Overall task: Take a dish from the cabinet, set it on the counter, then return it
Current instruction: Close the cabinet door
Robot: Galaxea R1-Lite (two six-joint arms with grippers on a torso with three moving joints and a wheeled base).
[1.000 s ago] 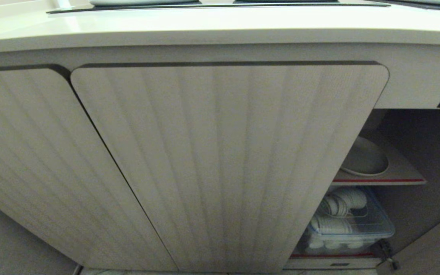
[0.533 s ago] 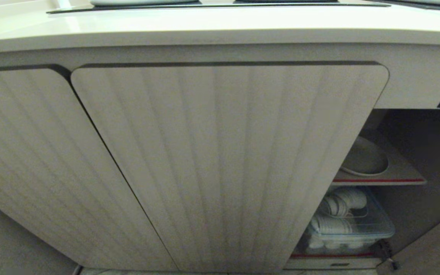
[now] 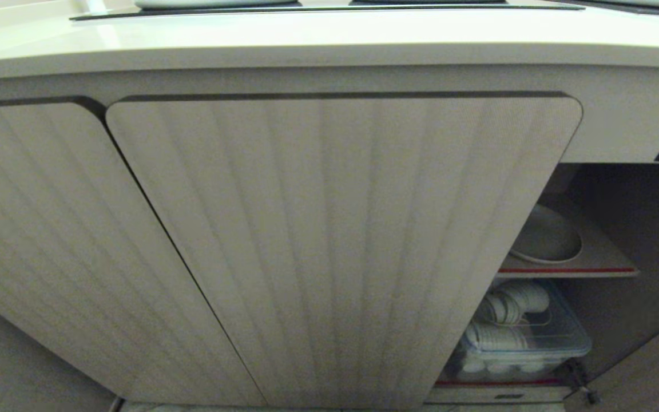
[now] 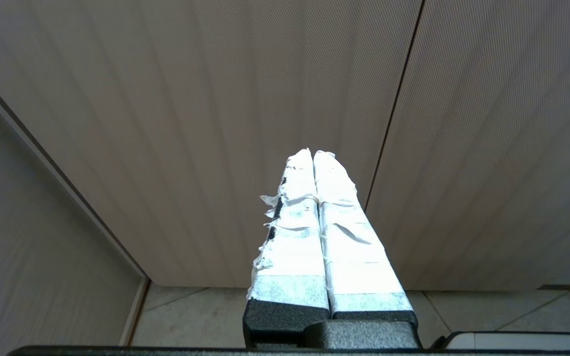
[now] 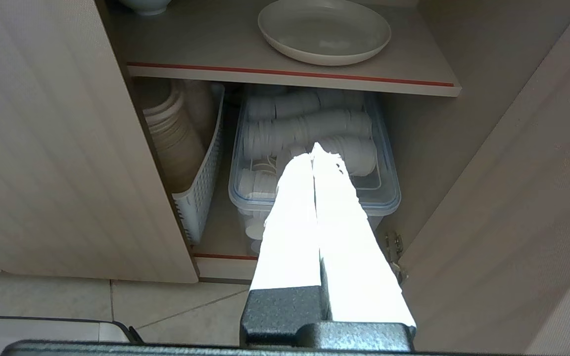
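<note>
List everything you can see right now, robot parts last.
dish: one, off-white, on the upper shelf in the open cabinet
bowl: one, pale, back of that shelf, mostly cut off
clear bin: one, holding white lids or small dishes, under the shelf
white basket: one, holding stacked beige bowls, beside the bin
closed doors: two, beige ribbed, left of the opening
counter: one, cream, above
left gripper: shut, facing closed doors
right gripper: shut, empty, facing the opening

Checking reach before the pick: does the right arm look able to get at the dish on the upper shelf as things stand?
Probably yes. The dish lies alone near the shelf's red-striped edge, the cabinet door stands swung aside, and nothing blocks the right gripper, which is shut and must open first.
</note>
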